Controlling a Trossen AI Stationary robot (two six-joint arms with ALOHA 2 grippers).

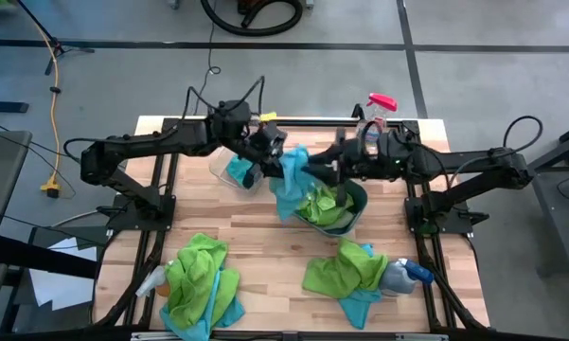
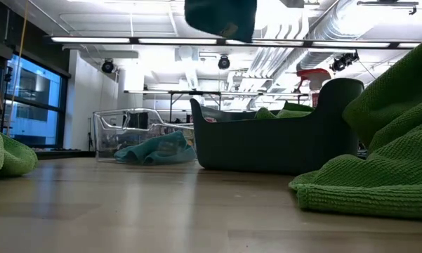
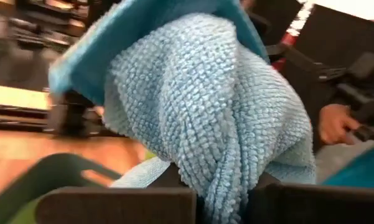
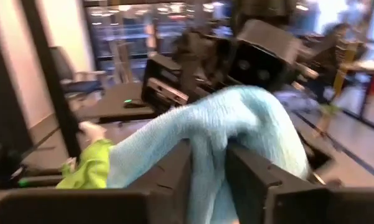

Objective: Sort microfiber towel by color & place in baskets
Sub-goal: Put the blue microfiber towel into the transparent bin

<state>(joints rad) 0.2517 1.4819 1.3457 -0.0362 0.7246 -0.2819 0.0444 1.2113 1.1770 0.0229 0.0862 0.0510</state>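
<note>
We count two baskets: a dark one [image 1: 358, 203] and a clear one [image 1: 223, 170]. Two spray bottles lie at the counter's near corners [image 1: 148, 282] [image 1: 409, 274], and a third, pink-topped [image 1: 380, 102], stands at the far edge. Two arms work, each with one claw [image 1: 276, 163] [image 1: 324, 169]. Towels overlap too much for a firm count.
</note>
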